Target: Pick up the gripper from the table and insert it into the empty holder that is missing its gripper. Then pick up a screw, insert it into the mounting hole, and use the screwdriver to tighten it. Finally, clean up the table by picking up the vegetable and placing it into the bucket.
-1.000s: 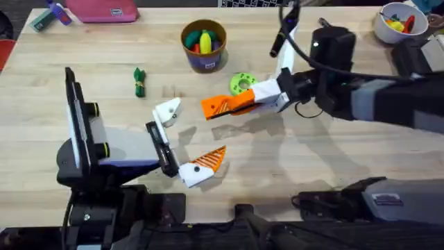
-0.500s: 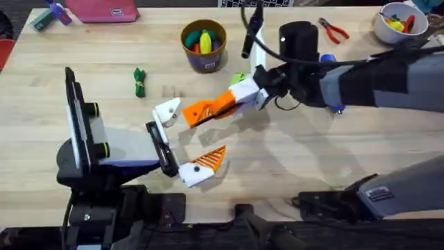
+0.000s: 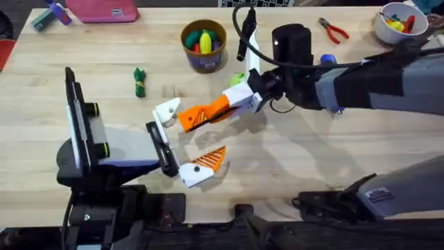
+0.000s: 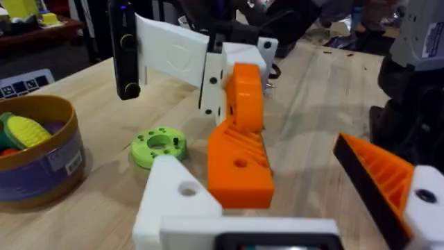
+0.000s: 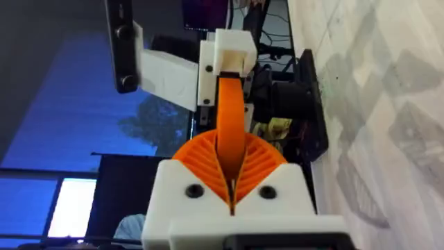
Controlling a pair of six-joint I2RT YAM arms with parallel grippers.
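The wooden table (image 3: 312, 167) carries everything. The right arm (image 3: 374, 83) reaches across it from the right side toward the middle. The left arm (image 3: 90, 149) stays low at the near left.

The left gripper (image 3: 187, 137) stands wide open. One of its fingers is a bare white holder (image 3: 166, 111) and the other finger (image 3: 205, 167) has an orange ribbed pad. The right gripper (image 3: 234, 101) is closed on one end of the orange wedge (image 3: 201, 114) and holds it tilted, with the orange tip pointing to the holder. In the left wrist view the lower part of the wedge (image 4: 239, 163) is just beside the holder (image 4: 173, 201), perhaps touching it. I cannot tell if it is seated in the holder. In the right wrist view the wedge (image 5: 230, 125) sticks out straight between the two orange pads (image 5: 263, 163).

The bucket (image 3: 205, 45) stands at the far side of the table, behind the wedge, with colourful toys inside. The white bowl (image 3: 395, 24) is in the far right corner. The blue screwdriver (image 3: 326, 61) lies partly hidden behind the right arm, and the red pliers (image 3: 334, 29) are near it. A green disc (image 3: 238, 78) lies just behind the right gripper. The small green vegetable (image 3: 139, 82) lies on the table to the left of the bucket, well apart from both grippers.
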